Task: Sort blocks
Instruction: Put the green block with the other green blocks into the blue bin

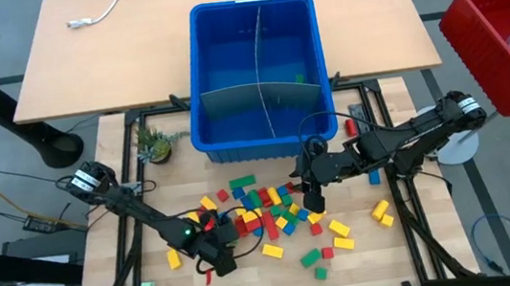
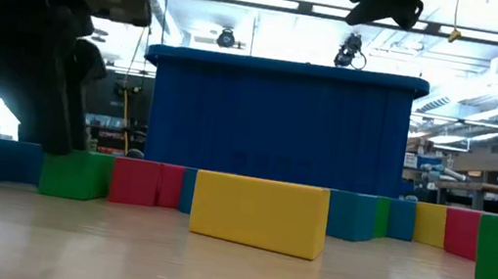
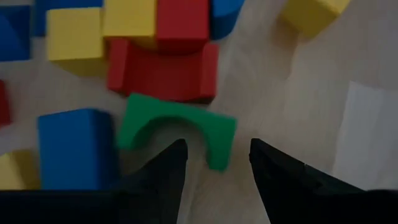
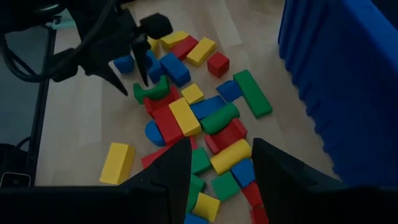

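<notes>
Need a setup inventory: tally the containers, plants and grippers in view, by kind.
Blue bin: 1
Red crate: 1
Clear plastic tub: 1
Potted plant: 1
Grippers: 2, the left gripper and the right gripper
Total: 6

Left claw (image 1: pixel 218 259) low, fingers parted, right claw (image 1: pixel 312 199) raised, fingers parted, arms angled inward.

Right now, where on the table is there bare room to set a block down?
Bare wood lies between the blue bin and the block pile, and below the pile toward the near edge. Between left gripper and right gripper is crowded.
</notes>
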`<action>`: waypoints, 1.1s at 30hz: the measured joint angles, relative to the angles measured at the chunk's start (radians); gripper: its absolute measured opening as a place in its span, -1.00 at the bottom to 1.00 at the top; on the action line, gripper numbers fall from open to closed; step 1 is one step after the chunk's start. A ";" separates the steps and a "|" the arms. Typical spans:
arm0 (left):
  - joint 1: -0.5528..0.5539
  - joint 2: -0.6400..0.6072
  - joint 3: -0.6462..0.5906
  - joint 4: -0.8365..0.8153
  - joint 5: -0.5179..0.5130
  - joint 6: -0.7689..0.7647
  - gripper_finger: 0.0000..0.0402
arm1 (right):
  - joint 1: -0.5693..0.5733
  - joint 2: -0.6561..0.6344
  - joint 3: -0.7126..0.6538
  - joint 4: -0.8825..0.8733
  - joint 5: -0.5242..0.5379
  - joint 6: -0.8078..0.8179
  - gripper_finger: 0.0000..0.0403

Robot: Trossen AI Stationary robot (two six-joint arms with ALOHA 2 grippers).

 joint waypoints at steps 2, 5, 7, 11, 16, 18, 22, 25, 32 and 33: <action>0.000 0.000 -0.026 0.081 0.003 -0.002 -0.06 | 0.000 0.000 0.000 0.000 0.001 0.000 -0.22; 0.002 0.004 -0.047 0.118 -0.014 -0.004 -0.10 | 0.000 0.000 0.000 0.000 0.001 0.000 -0.22; 0.007 0.019 -0.049 0.096 -0.017 -0.012 -0.18 | 0.000 0.000 0.000 0.000 0.001 0.000 -0.22; 0.021 0.058 -0.051 0.131 -0.003 -0.012 -0.46 | 0.000 0.000 0.000 0.001 0.002 0.001 -0.22; 0.040 0.083 -0.050 0.266 -0.014 -0.001 -0.68 | 0.000 0.000 0.000 0.006 0.003 0.006 -0.22; 0.051 0.082 -0.050 0.268 -0.034 -0.023 -0.75 | 0.000 0.000 0.000 0.007 0.003 0.013 -0.22; 0.059 0.077 -0.036 0.250 -0.031 -0.025 -0.81 | 0.000 0.000 0.000 0.007 0.003 0.013 -0.22; 0.056 0.057 0.018 0.183 -0.001 0.005 -0.81 | 0.001 0.000 0.000 0.005 -0.004 0.012 -0.22; 0.066 -0.072 0.254 -0.105 -0.066 0.203 -0.81 | 0.005 0.000 0.000 0.004 -0.010 0.002 -0.22; 0.077 -0.092 0.294 -0.143 -0.102 0.248 -0.81 | 0.005 0.000 0.000 0.005 -0.010 0.000 -0.22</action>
